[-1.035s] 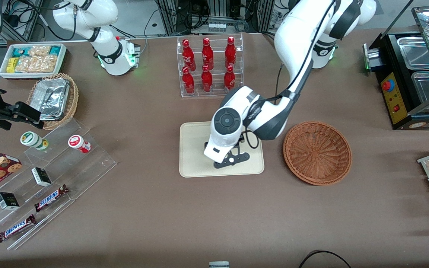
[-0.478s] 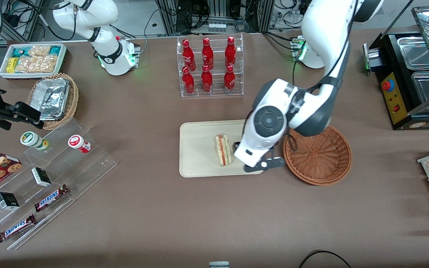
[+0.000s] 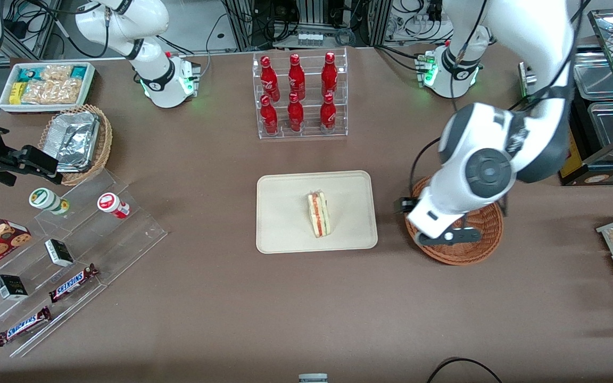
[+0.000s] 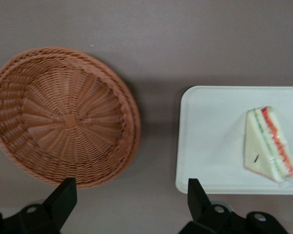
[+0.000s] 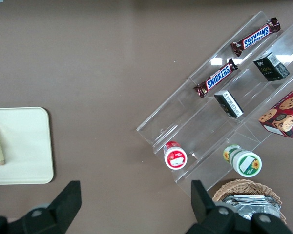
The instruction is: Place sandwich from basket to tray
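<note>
Wrapped sandwich laid on the cream tray, pincer held apart and empty above the wicker basket, well apart from the sandwich.

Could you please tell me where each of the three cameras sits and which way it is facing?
Front view: high above the table, looking down; shows both arms, the claw over the basket.
Left wrist view: on the working arm, facing down; its open claw, basket, tray.
Right wrist view: on the parked arm, facing down at a snack rack.
All three share the sandwich on the tray.
</note>
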Action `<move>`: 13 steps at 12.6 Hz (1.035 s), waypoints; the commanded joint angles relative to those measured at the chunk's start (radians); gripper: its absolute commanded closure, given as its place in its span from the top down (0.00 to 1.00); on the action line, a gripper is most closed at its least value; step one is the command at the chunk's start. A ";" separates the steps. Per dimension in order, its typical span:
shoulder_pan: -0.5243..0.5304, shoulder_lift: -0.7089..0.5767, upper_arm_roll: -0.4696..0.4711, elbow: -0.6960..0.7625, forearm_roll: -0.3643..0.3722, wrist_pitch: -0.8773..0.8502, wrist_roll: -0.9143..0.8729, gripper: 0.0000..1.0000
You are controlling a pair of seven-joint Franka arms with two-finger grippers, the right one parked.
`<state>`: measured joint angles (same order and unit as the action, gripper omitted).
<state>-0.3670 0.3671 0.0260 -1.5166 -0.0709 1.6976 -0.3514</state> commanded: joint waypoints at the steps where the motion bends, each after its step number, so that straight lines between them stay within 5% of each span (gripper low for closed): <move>1: 0.040 -0.074 -0.006 -0.062 0.011 -0.059 0.084 1.00; 4: 0.094 -0.140 -0.011 -0.060 0.048 -0.139 0.095 1.00; 8: 0.308 -0.226 -0.176 -0.059 0.071 -0.232 0.170 1.00; 13: 0.433 -0.339 -0.209 -0.053 0.080 -0.318 0.275 1.00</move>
<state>0.0268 0.0915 -0.1617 -1.5451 -0.0088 1.4036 -0.1041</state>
